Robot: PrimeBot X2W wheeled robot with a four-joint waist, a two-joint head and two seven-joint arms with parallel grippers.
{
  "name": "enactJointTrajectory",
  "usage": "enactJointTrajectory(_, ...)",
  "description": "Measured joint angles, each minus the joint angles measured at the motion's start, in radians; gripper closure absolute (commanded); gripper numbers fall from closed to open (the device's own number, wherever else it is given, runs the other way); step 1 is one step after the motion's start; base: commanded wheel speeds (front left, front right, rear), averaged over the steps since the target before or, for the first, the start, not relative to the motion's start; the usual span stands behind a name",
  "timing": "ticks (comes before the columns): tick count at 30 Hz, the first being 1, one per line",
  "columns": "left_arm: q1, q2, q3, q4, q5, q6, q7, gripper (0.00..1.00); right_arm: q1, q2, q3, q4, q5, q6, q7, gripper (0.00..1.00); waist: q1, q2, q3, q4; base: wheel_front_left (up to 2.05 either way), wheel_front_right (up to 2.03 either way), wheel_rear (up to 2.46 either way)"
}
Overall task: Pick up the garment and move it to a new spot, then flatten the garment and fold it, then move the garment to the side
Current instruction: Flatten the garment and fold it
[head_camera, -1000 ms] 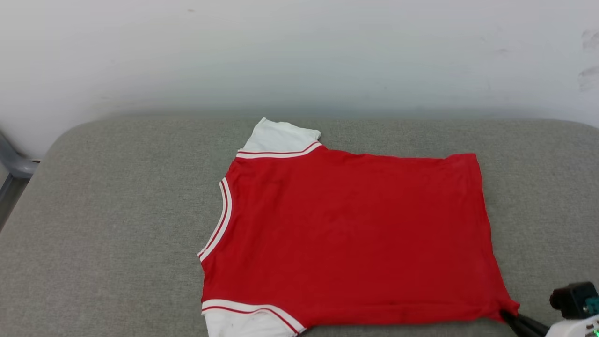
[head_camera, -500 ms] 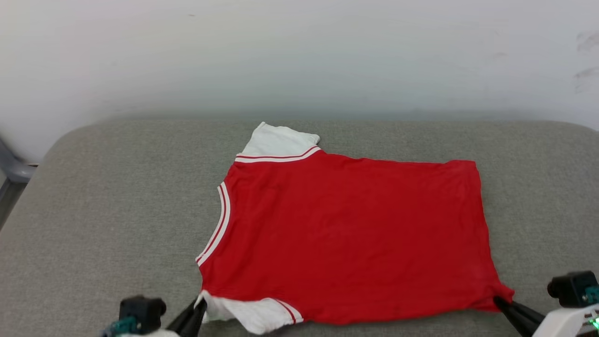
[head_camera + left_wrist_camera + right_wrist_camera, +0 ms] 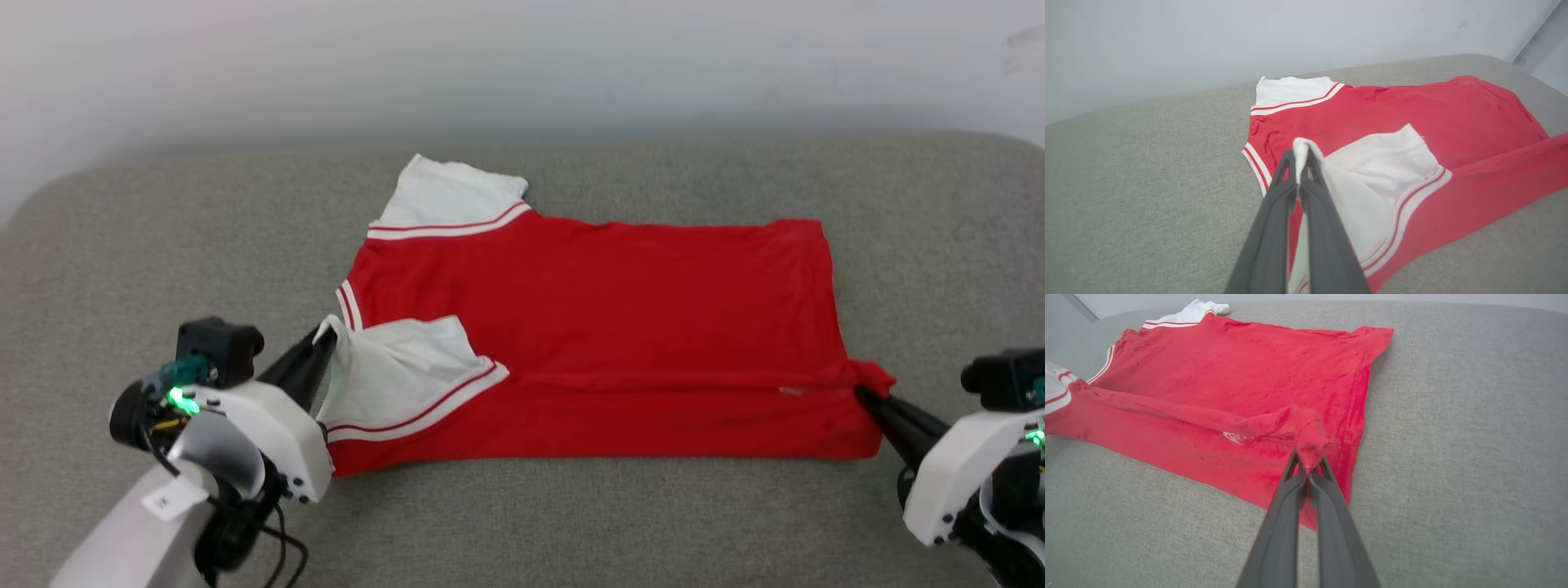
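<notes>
The garment (image 3: 620, 327) lies in the middle of the grey cushion (image 3: 571, 523), with its front edge turned over onto itself. It looks thin, soft and light, so it will likely bend and sag. Corners and edges look like the best places to hold it. The left gripper (image 3: 326, 336) is pinched tight on the white sleeve (image 3: 392, 367). The right gripper (image 3: 860, 394) is pinched tight on a red bottom corner. A tiny white tag (image 3: 789, 391) is too small to read.
</notes>
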Motion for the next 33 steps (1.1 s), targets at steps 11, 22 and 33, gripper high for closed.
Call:
enactJointTrajectory(11, -0.209, -0.047, -0.025, 0.275, 0.024, -0.088, -0.003, 1.00, -0.196, 0.041, 0.075, 0.133, -0.010, 0.000, 0.043, 1.00, 0.0001, 0.0000, 0.146, -0.027, 0.00, 0.00, 0.00)
enactJointTrajectory(22, -0.289, -0.125, -0.095, 0.566, 0.024, -0.155, -0.035, 1.00, -0.283, 0.076, 0.156, 0.294, -0.018, 0.000, 0.015, 1.00, 0.0000, 0.0000, 0.193, -0.025, 0.00, 0.00, 0.00)
enactJointTrajectory(33, -0.342, -0.123, -0.127, 0.612, 0.002, -0.170, -0.122, 0.00, -0.237, 0.039, 0.142, 0.252, -0.008, 0.000, -0.096, 0.00, -0.0001, 0.0000, 0.109, 0.010, 0.00, 0.00, 0.00)
